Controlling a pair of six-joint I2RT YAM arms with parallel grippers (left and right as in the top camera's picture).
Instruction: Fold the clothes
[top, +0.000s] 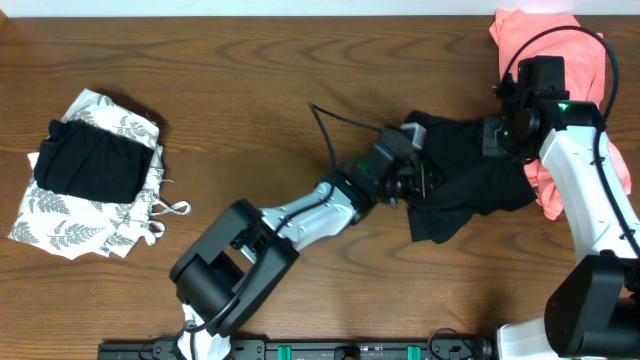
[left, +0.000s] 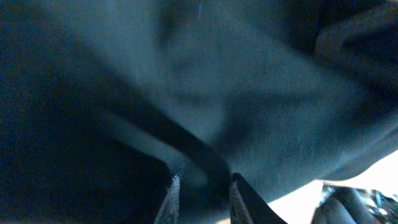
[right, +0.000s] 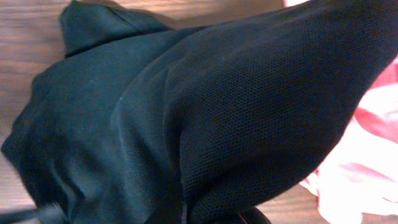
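Two grips: my left fingers (top: 415, 183) and right fingers (top: 497, 136) both clamp the black short-sleeved collared shirt (top: 470, 190), bunched near the tabletop's (top: 250, 60) right edge. Uneven pulling could slip one or drag the salmon-pink garment (top: 540, 40).

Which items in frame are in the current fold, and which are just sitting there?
In play: black shirt, pinched by left gripper and right gripper.
Idle: pink garment under the right arm; folded black garment atop leaf-print garment.

overhead looks down on table (top: 250, 60), wrist cams v. close, share black shirt (top: 470, 170)
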